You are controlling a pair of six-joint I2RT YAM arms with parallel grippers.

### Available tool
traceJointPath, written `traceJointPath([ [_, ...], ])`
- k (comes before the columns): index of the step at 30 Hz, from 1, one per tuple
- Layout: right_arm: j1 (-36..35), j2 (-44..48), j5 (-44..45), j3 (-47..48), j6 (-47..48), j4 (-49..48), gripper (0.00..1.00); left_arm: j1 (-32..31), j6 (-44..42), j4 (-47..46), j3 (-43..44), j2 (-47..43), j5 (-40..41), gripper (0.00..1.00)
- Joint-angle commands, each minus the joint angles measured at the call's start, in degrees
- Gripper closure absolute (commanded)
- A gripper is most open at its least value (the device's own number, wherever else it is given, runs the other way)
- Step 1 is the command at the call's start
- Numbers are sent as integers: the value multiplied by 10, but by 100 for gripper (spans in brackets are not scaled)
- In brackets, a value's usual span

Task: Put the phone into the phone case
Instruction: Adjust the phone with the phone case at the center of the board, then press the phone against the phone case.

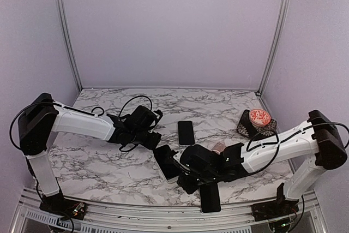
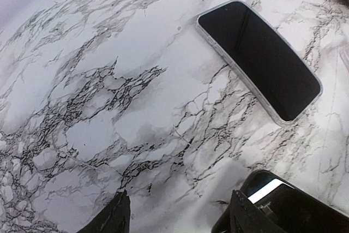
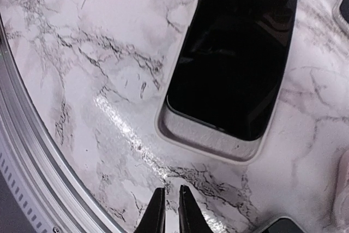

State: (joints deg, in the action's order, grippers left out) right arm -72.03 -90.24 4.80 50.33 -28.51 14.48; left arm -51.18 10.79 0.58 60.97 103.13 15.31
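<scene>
Phone (image 3: 234,53) partly inside case (image 3: 210,144) (unheld)

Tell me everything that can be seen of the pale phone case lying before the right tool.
The phone case is off-white, seemingly soft matt plastic, with rounded corners and a raised rim. It lies flat, open side up, on the marble-patterned table. A black phone rests in it, shifted away from the right tool, so a strip of bare inner floor shows at the end nearest that tool, whose tips, almost together, hover short of the rim without touching it.
</scene>
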Motion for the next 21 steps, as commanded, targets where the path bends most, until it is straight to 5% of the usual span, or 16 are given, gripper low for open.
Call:
traceJointPath([
  [1,-21,-39,13,6,-66,20,91,7,-41,53,31,44,-13,38],
  [21,-8,-131,102,65,-70,25,94,1,-84,29,0,51,-85,40],
])
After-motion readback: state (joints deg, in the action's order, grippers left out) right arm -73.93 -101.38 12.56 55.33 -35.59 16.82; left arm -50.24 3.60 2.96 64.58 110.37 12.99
